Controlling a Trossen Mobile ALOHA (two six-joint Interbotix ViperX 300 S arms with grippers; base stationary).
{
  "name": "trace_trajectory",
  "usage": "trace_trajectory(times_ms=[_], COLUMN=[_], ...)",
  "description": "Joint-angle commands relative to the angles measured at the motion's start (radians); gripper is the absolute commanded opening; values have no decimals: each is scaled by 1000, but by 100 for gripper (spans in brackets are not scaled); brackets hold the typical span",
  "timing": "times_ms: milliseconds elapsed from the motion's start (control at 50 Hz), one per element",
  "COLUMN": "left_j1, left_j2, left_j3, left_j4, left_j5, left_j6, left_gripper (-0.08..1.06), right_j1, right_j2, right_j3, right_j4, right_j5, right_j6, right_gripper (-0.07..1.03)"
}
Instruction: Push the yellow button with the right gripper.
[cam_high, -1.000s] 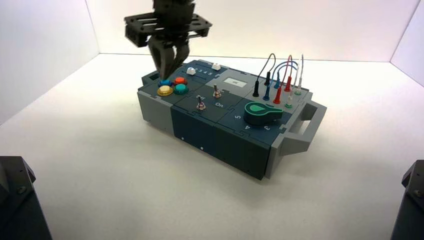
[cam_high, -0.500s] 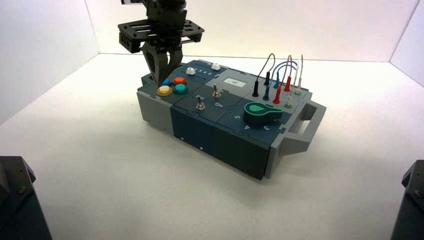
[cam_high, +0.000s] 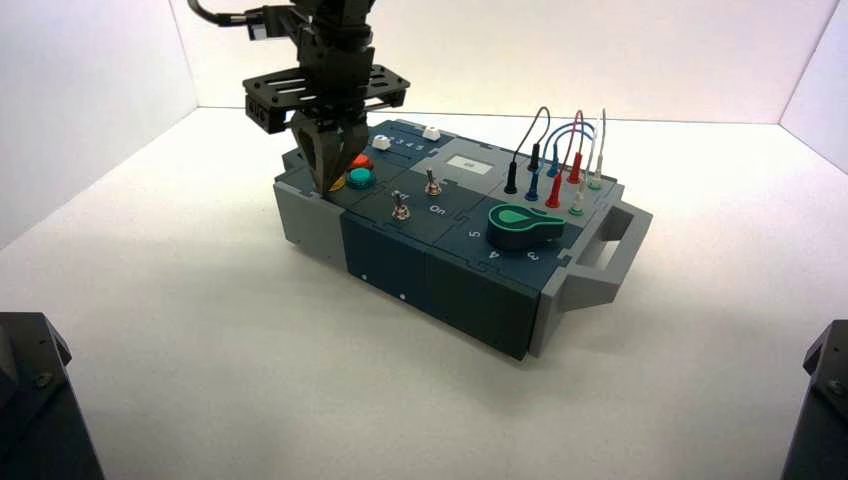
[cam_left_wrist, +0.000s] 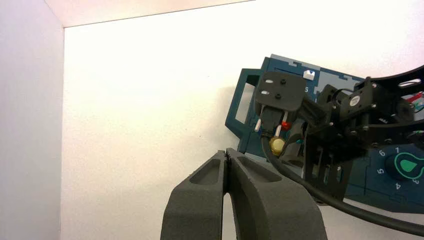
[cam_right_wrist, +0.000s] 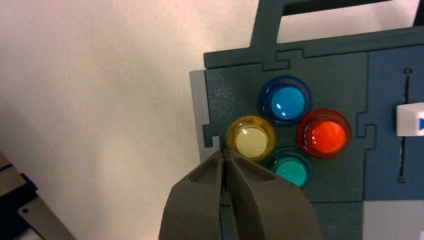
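The yellow button (cam_right_wrist: 251, 139) is a glossy dome at the near-left corner of a cluster with blue (cam_right_wrist: 285, 101), orange-red (cam_right_wrist: 324, 134) and teal-green (cam_right_wrist: 291, 169) buttons. My right gripper (cam_right_wrist: 224, 152) is shut, and its tip sits at the yellow button's outer rim, by the box's grey edge. In the high view the right gripper (cam_high: 328, 183) stands over the cluster and hides most of the yellow button (cam_high: 339, 184). My left gripper (cam_left_wrist: 227, 151) is shut and empty, held over the white table away from the box. Its view shows the yellow button (cam_left_wrist: 276, 145) far off.
The dark blue box (cam_high: 440, 270) also carries two toggle switches (cam_high: 401, 207), a green knob (cam_high: 523, 226), two white sliders (cam_high: 381, 142) and plugged wires (cam_high: 560, 170). A grey handle (cam_high: 612, 240) sticks out on its right end. White walls surround the table.
My right gripper has come down and toward the box's near-left corner, from above the blue button to the yellow button, which it now mostly hides in the high view.
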Motion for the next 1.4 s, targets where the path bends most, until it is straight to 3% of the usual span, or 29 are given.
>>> trace_trajectory(times_ms=[20,560,1400], left_j1=[6,6,6], left_j2=[-6,-5,-2], left_j3=[-11,-9,-8], left_j4=[0,2,0], left_j5=[-5,-9,-14], left_j6=[-2,-3,0], left_gripper=[-3,-3,-3], right_j1=[-26,-35,-34], right_j2=[-17,-77,-28], right_j3=[-14,-18,-61], right_j4=[-6,-25,-15], right_j5=[-6,3,11], right_j6=[3,2,2], right_gripper=[-2,-2,-2])
